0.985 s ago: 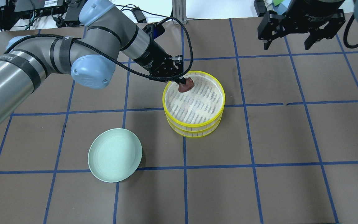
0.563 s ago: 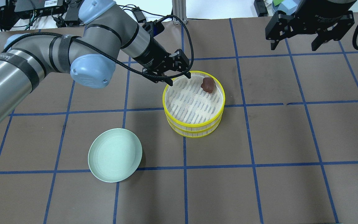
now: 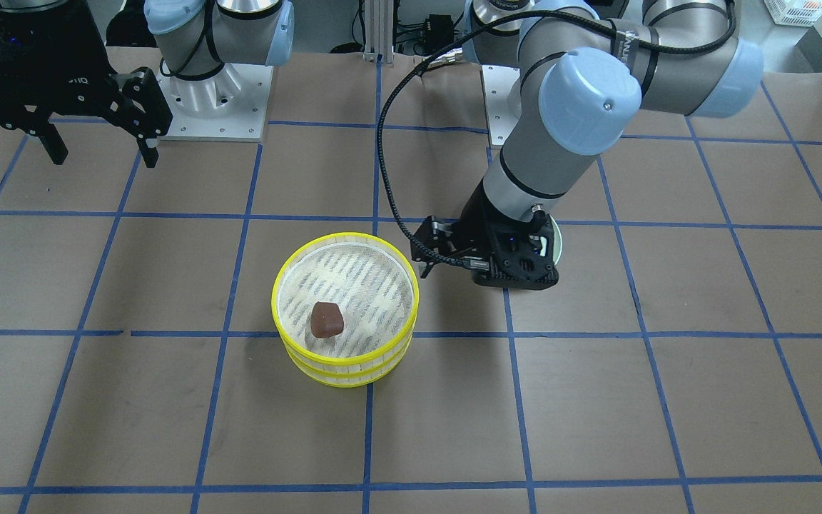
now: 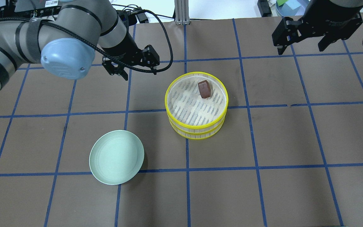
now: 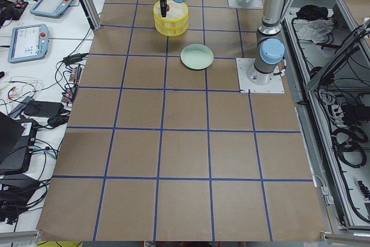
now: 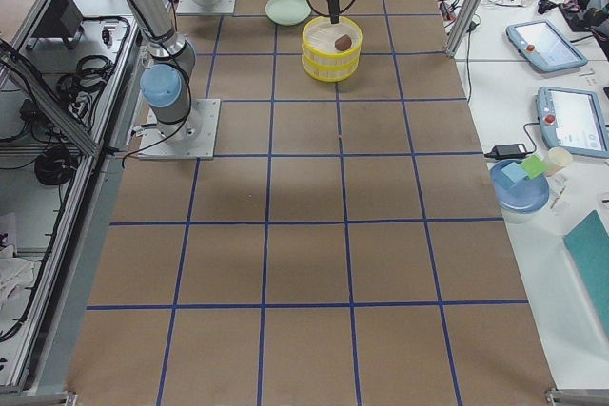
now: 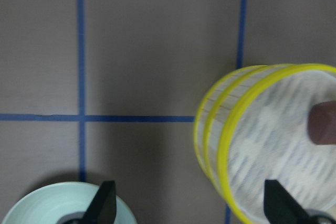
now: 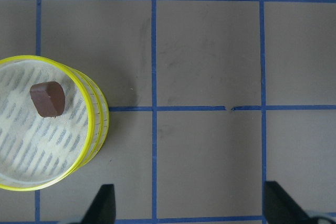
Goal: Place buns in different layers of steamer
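Observation:
Two yellow-rimmed steamer layers are stacked, the top tray (image 4: 166, 101) on the lower tray (image 4: 197, 135). The dark reddish-brown bun (image 4: 204, 89) lies on the top tray's mesh floor, toward its far side; it also shows in the front view (image 3: 327, 319) and the right wrist view (image 8: 47, 98). The cream-white bun is out of view. My left gripper (image 4: 140, 73) is open and empty, to the left of the steamer and apart from it. My right gripper (image 4: 301, 48) is open and empty, high at the far right.
A pale green plate (image 4: 116, 157) lies empty at the front left of the steamer. In the front view the left gripper covers most of the plate (image 3: 558, 243). Brown table with blue grid lines all around.
My left gripper let go of the brown bun into the top tray, opened, and drew back to the left. The bun shifted and settled on the mesh. My right gripper drifted slightly right.

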`<move>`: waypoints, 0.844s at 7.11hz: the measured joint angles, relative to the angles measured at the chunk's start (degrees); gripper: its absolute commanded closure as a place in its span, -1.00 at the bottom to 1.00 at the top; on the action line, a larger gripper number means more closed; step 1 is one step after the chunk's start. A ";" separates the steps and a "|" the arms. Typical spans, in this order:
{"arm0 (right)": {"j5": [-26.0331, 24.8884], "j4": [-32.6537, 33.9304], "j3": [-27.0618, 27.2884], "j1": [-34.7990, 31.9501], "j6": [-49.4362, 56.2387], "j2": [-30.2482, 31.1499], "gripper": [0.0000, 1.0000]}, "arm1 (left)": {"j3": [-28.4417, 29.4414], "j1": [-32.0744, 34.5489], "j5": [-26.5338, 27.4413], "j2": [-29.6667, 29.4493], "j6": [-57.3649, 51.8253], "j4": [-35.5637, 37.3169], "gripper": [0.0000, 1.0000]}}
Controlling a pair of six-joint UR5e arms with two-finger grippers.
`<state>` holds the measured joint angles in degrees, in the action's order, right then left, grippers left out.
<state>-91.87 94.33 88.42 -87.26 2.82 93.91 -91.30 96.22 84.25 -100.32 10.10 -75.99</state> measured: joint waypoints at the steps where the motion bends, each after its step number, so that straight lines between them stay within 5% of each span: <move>1: 0.18 0.43 0.03 -0.29 -0.85 -0.04 -0.99 | 0.04 -1.19 4.48 2.02 -0.73 -3.69 -1.00; 4: 0.39 2.00 -1.94 -0.69 -1.12 -1.99 -0.99 | 0.01 -4.88 11.48 7.73 -1.48 -12.20 -1.00; 6: 0.47 1.81 -4.75 -0.71 -0.98 -4.25 -1.00 | -0.18 -4.85 10.20 11.43 -2.42 -13.10 -1.00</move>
<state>-91.40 96.14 83.68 -87.96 1.84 89.66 -91.48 91.37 94.44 -88.88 7.68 -89.09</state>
